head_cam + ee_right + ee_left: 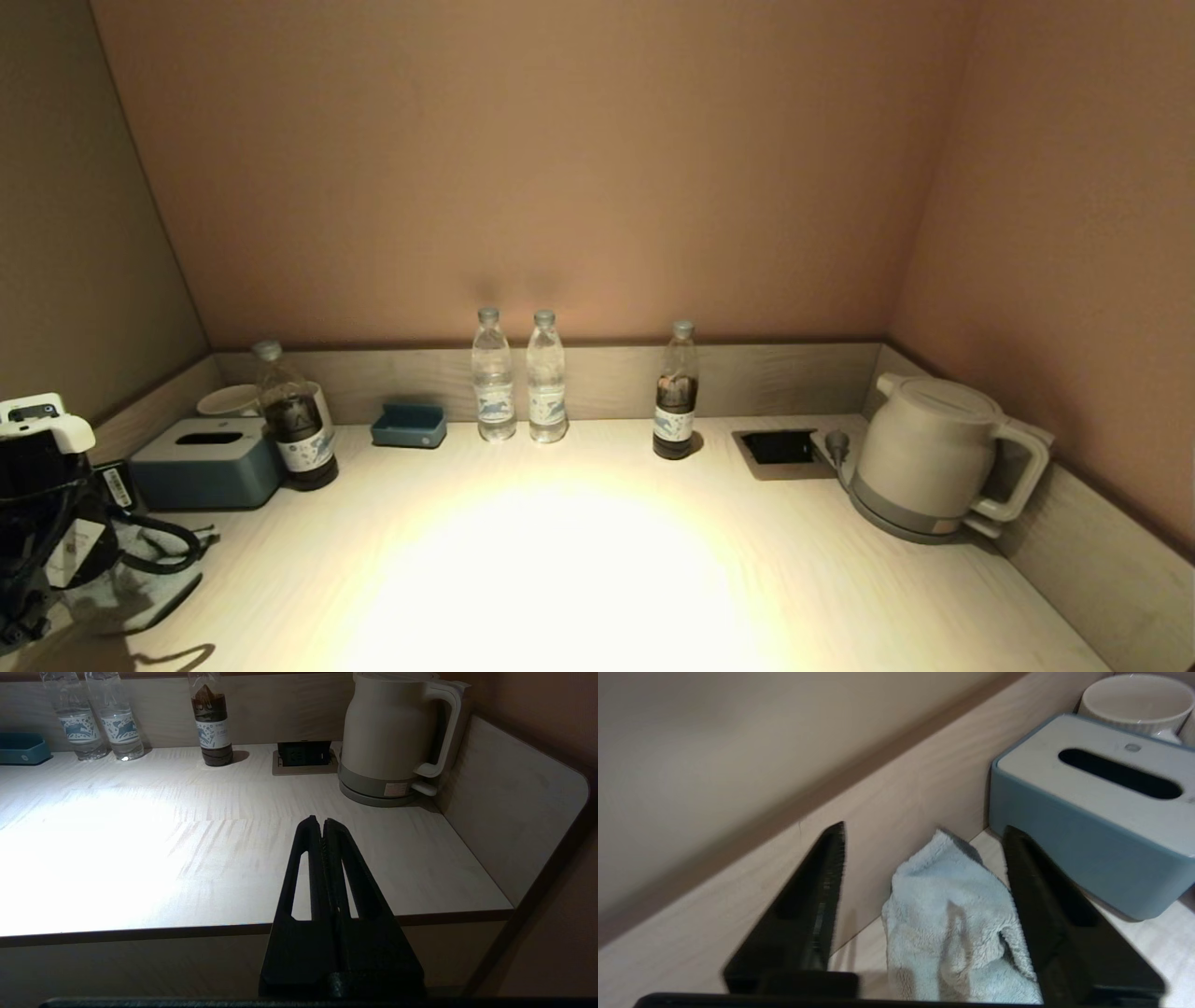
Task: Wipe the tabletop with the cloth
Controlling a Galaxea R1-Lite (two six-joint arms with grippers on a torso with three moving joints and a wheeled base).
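**A:** Where is the cloth?

**B:** The pale blue cloth (952, 933) lies bunched on the tabletop (579, 560) at its far left edge, against the wooden side panel, just beside a blue tissue box (1092, 816). In the head view the left arm covers most of it.

**A:** Is anything holding it?

**B:** The left gripper (924, 833) is over it with its fingers spread wide, one on each side of the cloth. The right-hand finger (1045, 896) touches or overlaps a fold; whether it presses on it is hard to tell.

**A:** And the other arm?

**B:** The right gripper (323, 822) hangs off the front edge of the tabletop, fingers pressed together on nothing. It does not show in the head view.

**A:** What else is there?

**B:** Behind the tissue box stands a white cup (1134, 700), cut off at the frame. Along the back are two clear bottles (519, 378), two dark bottles (676, 392), a small blue tray (409, 426), a recessed socket (778, 448) and a white kettle (934, 457).
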